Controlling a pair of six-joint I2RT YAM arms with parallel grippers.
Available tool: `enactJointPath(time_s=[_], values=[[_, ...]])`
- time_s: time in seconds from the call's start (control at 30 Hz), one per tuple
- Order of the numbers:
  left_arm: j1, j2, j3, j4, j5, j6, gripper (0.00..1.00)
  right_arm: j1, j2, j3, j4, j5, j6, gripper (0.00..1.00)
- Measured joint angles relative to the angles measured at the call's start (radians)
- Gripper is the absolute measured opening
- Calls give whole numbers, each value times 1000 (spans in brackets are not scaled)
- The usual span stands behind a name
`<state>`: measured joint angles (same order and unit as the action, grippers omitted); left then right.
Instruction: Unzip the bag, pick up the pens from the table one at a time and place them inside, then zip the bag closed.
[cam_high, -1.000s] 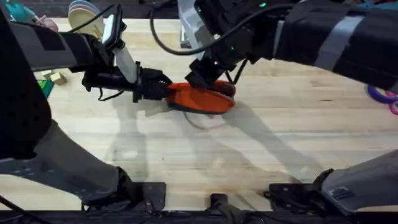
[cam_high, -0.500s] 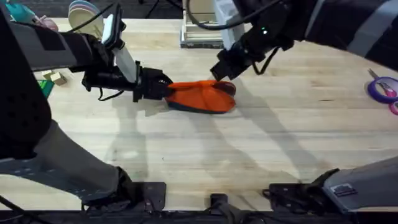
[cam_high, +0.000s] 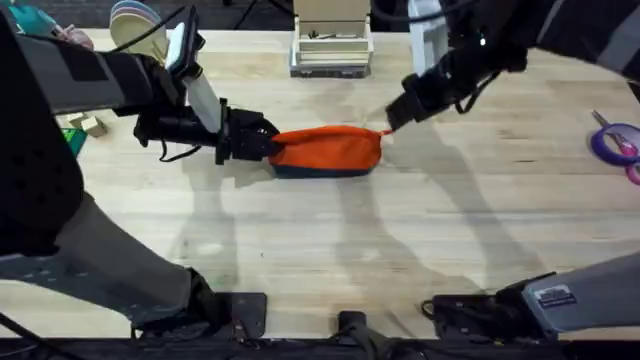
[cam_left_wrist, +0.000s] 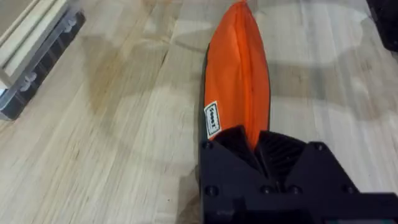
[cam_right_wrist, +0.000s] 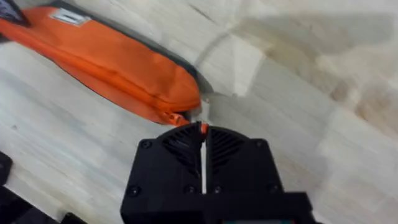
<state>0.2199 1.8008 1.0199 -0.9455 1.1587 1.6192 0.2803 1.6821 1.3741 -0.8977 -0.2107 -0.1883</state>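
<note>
The orange bag (cam_high: 328, 150) lies stretched out lengthwise on the table (cam_high: 400, 230), its zipper line running closed along the top. My left gripper (cam_high: 270, 148) is shut on the bag's left end; in the left wrist view the bag (cam_left_wrist: 236, 74) runs away from my left gripper (cam_left_wrist: 252, 140). My right gripper (cam_high: 390, 125) sits at the bag's right end, shut on the orange pull tab (cam_right_wrist: 180, 118) just past the bag (cam_right_wrist: 106, 59); the jaws of the right gripper (cam_right_wrist: 202, 127) are pressed together. The pens are out of view.
A pale box-like rack (cam_high: 330, 45) stands at the back centre. Purple rings (cam_high: 612, 140) lie at the far right, small wooden blocks (cam_high: 88, 125) and stacked dishes (cam_high: 135, 25) at the back left. Bare wood stretches in front of the bag.
My right gripper travelled rightward along the bag from its middle to its right end, and the sagging open bag became taut and closed. The left gripper kept its hold in place.
</note>
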Motion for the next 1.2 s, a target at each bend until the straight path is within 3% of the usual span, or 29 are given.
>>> enactJointPath(time_s=[0.03,0.17,0.63,0.67,0.73,0.77,0.8,0.9,1.2], values=[[0,0,0,0,0,0,42,-19,0,-70,37,0,1,35],[0,0,0,0,0,0,42,-30,1,-138,81,-1,10,34],[0,0,0,0,-2,0,42,-30,-56,-143,115,8,35,34],[0,0,0,0,-3,0,42,-30,-75,-143,115,9,43,104],[1,0,0,0,-5,0,42,-35,-111,-143,113,31,45,386],[3,0,0,0,-7,0,42,-48,-168,-143,112,51,55,812],[3,0,0,0,-7,0,42,-51,-185,-143,111,56,54,947],[3,0,0,0,-7,0,42,-52,-227,-143,104,62,58,997],[3,0,0,0,-7,0,44,-52,-280,-143,71,68,61,998]])
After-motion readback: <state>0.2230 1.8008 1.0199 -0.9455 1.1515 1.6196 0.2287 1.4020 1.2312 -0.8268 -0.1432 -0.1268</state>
